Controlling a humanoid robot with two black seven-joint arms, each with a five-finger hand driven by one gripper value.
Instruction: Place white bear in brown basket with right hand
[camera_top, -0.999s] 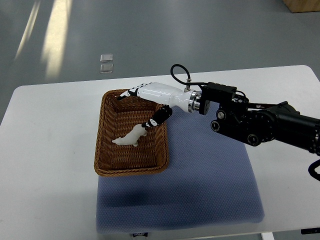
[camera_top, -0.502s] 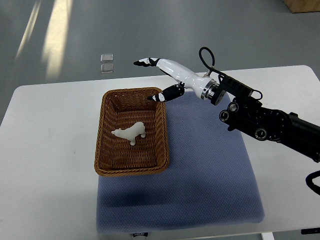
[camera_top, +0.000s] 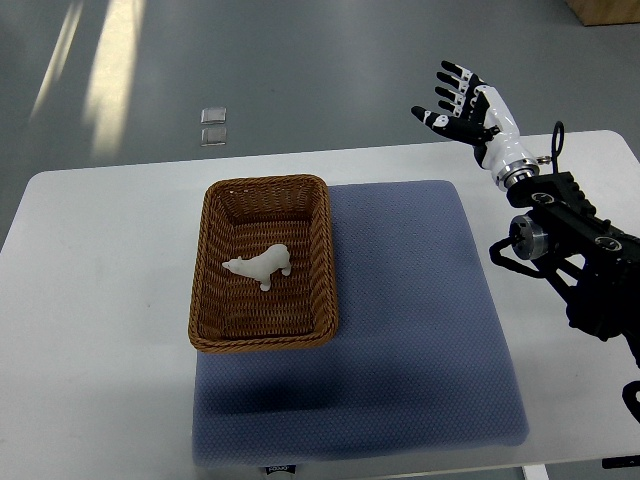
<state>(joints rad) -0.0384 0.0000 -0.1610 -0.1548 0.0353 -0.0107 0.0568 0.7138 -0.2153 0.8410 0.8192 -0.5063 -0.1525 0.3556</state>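
- Lying inside the basket (camera_top: 262, 340) is the white bear (camera_top: 261, 266), near the middle of the basket floor.
- The bear is on its feet, with its head toward the left of the picture.
- Nothing is touching the bear.
- The basket is brown and woven, with a thick rim all the way round.
- The basket sits on the white worktop (camera_top: 90, 300), on the far left corner of a blue mat (camera_top: 410, 320).
- The mat is flat on the worktop and reaches close to the near edge.
- The right robot hand (camera_top: 463, 102) is up in the air at the top right of the picture, past the far edge of the worktop.
- It is well apart from the basket and the bear.
- Its fingers (camera_top: 446, 82) are spread wide, and it holds nothing.
- The fingers are mostly black with small white parts.
- The right arm (camera_top: 570, 250) is black and comes in from the right edge, over the right side of the worktop.
- The wrist just behind the robot hand is white.
- A thin black cable loops beside the wrist.
- On the grey floor (camera_top: 300, 70) behind the worktop there are two small clear squares (camera_top: 212, 125), one close behind the other.
- Light makes pale stripes on the floor at the top left.
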